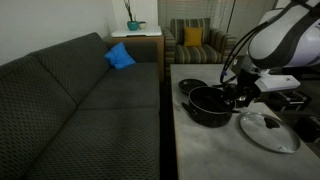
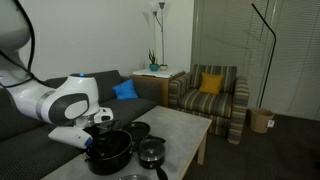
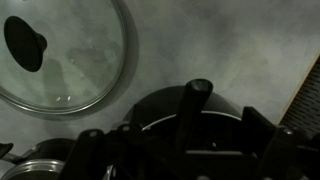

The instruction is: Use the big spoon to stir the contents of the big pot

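The big pot (image 1: 208,106), black and wide, stands on the pale table; it also shows in an exterior view (image 2: 108,153) and in the wrist view (image 3: 160,118). The big spoon's dark handle (image 3: 192,112) sticks up out of the pot; its bowl is hidden inside. My gripper (image 3: 178,145) hangs right over the pot, in both exterior views (image 1: 236,93) (image 2: 100,126). Its two fingers stand wide apart on either side of the handle without touching it.
A round glass lid (image 3: 60,55) with a black knob lies on the table beside the big pot (image 1: 268,131). A smaller black frying pan stands behind it, and a small pot (image 2: 152,152) beside it. A grey sofa (image 1: 80,100) borders the table.
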